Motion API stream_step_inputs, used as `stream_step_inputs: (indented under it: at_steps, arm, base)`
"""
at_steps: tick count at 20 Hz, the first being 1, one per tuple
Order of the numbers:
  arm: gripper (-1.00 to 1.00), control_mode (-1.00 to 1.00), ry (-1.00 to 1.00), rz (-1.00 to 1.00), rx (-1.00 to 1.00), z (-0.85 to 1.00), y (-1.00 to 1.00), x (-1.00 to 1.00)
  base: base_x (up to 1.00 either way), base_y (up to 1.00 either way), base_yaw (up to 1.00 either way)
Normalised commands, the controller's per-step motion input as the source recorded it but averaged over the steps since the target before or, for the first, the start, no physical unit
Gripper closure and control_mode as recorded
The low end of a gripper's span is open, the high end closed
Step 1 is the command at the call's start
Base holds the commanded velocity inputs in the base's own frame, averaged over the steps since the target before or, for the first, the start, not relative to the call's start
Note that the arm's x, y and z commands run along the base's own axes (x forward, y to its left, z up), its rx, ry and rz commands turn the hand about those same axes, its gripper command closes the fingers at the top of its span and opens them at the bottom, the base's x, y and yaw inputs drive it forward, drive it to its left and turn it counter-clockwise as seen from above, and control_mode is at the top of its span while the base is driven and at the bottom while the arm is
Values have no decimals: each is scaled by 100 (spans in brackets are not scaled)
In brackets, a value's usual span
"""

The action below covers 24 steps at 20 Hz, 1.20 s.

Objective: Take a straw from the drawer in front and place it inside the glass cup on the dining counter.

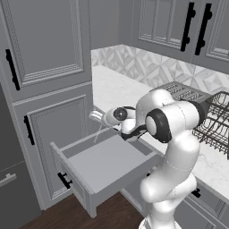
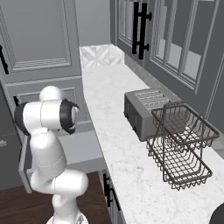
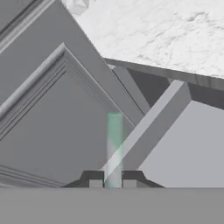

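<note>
Closest to the hand camera, two dark finger tips (image 3: 93,179) pinch a pale green translucent straw (image 3: 114,144), which rises straight up between them; the gripper (image 3: 113,183) is closed on it. Behind the straw in that view lies the grey panelled face of a cabinet door (image 3: 57,109), then the light grey side wall and plain floor of the drawer (image 3: 188,144), with the marble counter (image 3: 175,30) beyond. From the left base camera, tall grey cabinet doors (image 1: 44,49) with black handles stand at the left, and the drawer (image 1: 105,163) is pulled wide open below the counter edge, its inside bare grey and its black bar handle (image 1: 64,180) facing the wood floor (image 1: 53,217). Above the drawer's back left corner the gripper (image 1: 96,117) holds the straw (image 1: 97,132), which hangs thin and pale down toward the drawer. Farther right the white arm (image 1: 172,134) bends over the drawer, and a toaster (image 1: 181,91) and a dark wire rack (image 1: 214,123) sit on the counter (image 1: 116,89). From the right base camera, the toaster (image 2: 142,109) stands just beside the wire rack (image 2: 181,144).
</note>
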Motion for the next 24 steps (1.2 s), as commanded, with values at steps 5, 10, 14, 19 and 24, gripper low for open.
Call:
stream_step_inputs:
  at_steps: [5, 10, 14, 19, 24]
  arm:
    - [100, -100, -14, 0, 0, 100, 20, 31]
    - [100, -100, -17, 0, 0, 100, 14, 33]
    - [100, -100, -19, 0, 0, 100, 5, 28]
    - [100, -100, -18, 0, -1, 100, 0, 2]
    - [100, -100, -11, 0, -7, 100, -3, 0]
  base:
    - [0, 0, 0]
    - [0, 0, 0]
    - [0, 0, 0]
    - [0, 0, 0]
    - [0, 0, 0]
